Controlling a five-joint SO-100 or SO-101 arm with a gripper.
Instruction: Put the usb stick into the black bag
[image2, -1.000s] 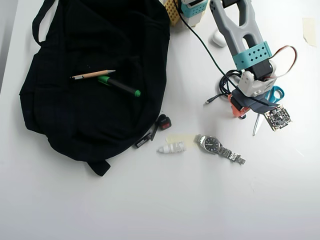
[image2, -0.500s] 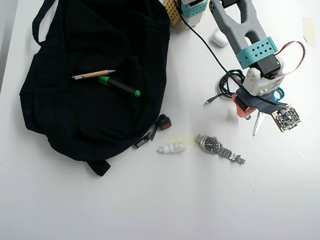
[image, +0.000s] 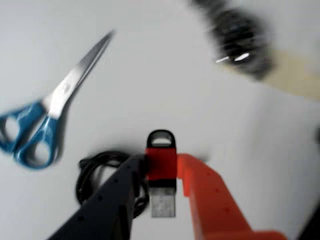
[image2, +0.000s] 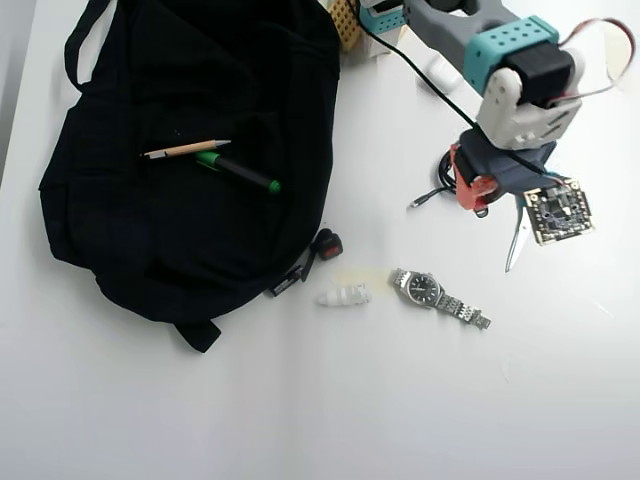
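The claw (image: 161, 200) pinches the usb stick (image: 161, 165), lifted off the desk (image2: 300, 400); carrying it across to the black bag (image2: 190, 150) remains.

The black bag (image2: 190, 160) sprawls across the upper left of the white desk (image2: 320, 410), a pencil (image2: 186, 149) and green pen (image2: 238, 172) lying on it. A watch (image2: 437, 296) rests near the middle. The arm (image2: 510, 80) hangs over the right side, above scissors (image2: 517, 240).
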